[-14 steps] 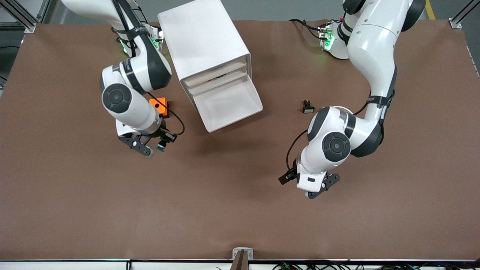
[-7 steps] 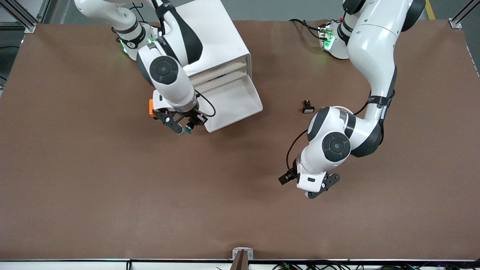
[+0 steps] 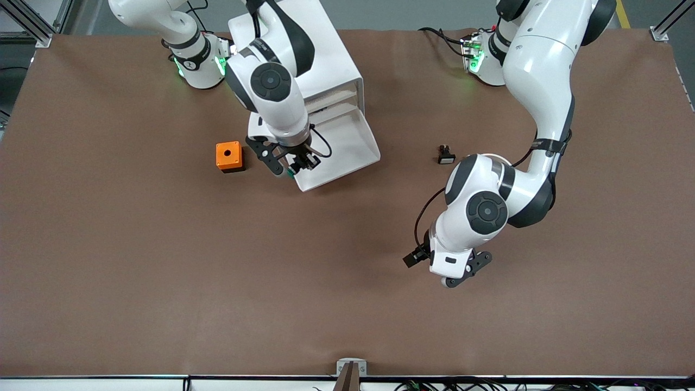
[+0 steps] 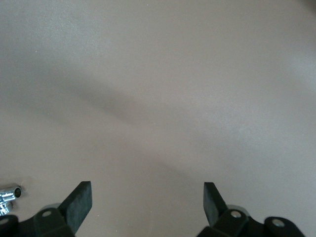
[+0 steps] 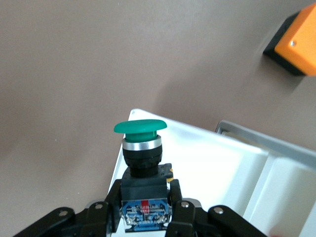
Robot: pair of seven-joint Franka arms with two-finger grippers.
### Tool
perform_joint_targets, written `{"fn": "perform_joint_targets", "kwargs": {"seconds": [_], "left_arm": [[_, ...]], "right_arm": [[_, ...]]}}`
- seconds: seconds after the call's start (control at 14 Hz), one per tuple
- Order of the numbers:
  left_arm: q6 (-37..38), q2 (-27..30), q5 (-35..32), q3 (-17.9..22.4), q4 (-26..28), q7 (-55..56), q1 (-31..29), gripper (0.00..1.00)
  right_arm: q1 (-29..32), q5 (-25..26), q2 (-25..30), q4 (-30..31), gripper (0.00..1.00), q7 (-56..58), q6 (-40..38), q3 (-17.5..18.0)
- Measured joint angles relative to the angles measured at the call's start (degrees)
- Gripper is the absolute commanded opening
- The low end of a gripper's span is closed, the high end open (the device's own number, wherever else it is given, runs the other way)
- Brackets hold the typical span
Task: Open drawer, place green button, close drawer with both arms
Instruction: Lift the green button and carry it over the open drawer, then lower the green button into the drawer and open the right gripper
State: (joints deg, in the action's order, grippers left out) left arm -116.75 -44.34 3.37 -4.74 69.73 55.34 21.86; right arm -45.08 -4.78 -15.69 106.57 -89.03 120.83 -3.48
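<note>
The white cabinet (image 3: 304, 54) stands near the robots' bases, and its drawer (image 3: 342, 146) is pulled out toward the front camera. My right gripper (image 3: 290, 164) hangs over the drawer's front corner at the right arm's end, shut on the button (image 3: 291, 172). The right wrist view shows the button's green cap (image 5: 140, 127) and black body clamped in the right gripper (image 5: 145, 197), above the drawer's white corner (image 5: 207, 163). My left gripper (image 3: 461, 274) waits over bare table toward the left arm's end. It is open with nothing between its fingers (image 4: 79, 202).
An orange cube with a round hole (image 3: 228, 156) sits on the table beside the drawer, toward the right arm's end, and shows as the orange cube (image 5: 298, 42) in the right wrist view. A black piece with a white cap (image 3: 446, 156) lies near the left arm's elbow.
The right arm has carried the button from beside the orange cube to above the open drawer's corner. The left arm has not moved.
</note>
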Motion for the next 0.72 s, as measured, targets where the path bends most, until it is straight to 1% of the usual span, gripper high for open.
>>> {"fn": "perform_joint_targets", "kwargs": {"seconds": [0.36, 0.72], "left_arm": [[0.00, 0.00, 0.00, 0.00, 0.00, 0.00, 0.00, 0.99], [0.00, 0.00, 0.00, 0.00, 0.00, 0.00, 0.00, 0.99]], "right_arm": [[-3.95, 0.00, -2.55, 0.82, 0.00, -8.94, 4.07, -0.02], [-5.87, 0.01, -5.80, 0.98, 0.00, -13.93, 7.47, -0.02]]}}
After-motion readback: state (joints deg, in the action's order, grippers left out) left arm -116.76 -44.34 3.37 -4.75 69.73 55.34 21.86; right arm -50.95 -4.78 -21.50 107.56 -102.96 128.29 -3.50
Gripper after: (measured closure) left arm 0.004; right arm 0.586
